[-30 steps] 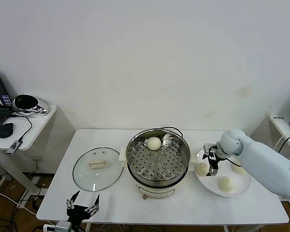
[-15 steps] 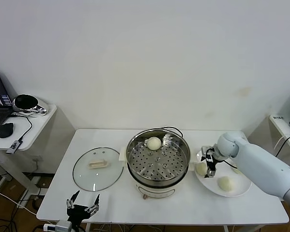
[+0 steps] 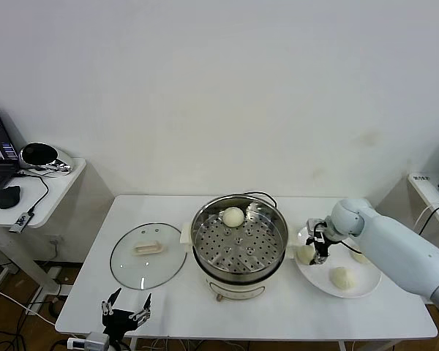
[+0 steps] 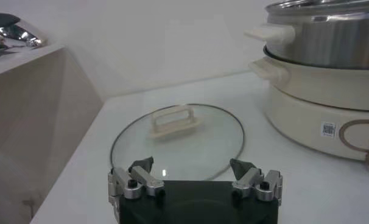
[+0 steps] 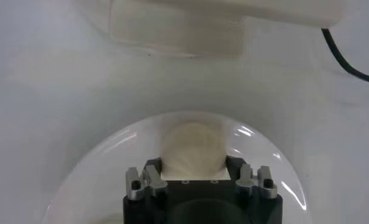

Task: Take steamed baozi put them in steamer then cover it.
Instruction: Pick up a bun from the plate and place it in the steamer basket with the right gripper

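One baozi (image 3: 233, 216) lies on the perforated tray at the back of the steamer (image 3: 239, 244). Three more are on the white plate (image 3: 363, 286): one at its left edge (image 3: 304, 254), one in front (image 3: 341, 276), one behind (image 3: 361, 256), partly hidden by my right arm. My right gripper (image 3: 319, 252) is down over the left-edge baozi (image 5: 192, 148); in the right wrist view (image 5: 193, 165) its fingers press that bun's two sides, and the bun rests on the plate. The cover (image 3: 148, 255) lies flat on the table left of the steamer. My left gripper (image 3: 124, 311) is open and empty at the table's front edge.
The left wrist view shows the cover (image 4: 177, 139) just ahead of the left gripper (image 4: 192, 167), with the steamer (image 4: 321, 67) beside it. A black cable (image 5: 349, 58) runs from the steamer's base. A side table (image 3: 51, 183) with a laptop and mouse stands at the far left.
The right arm shifted slightly at the plate's left edge and the gripper settled around the left bun. The left arm, cover and other buns have not moved.
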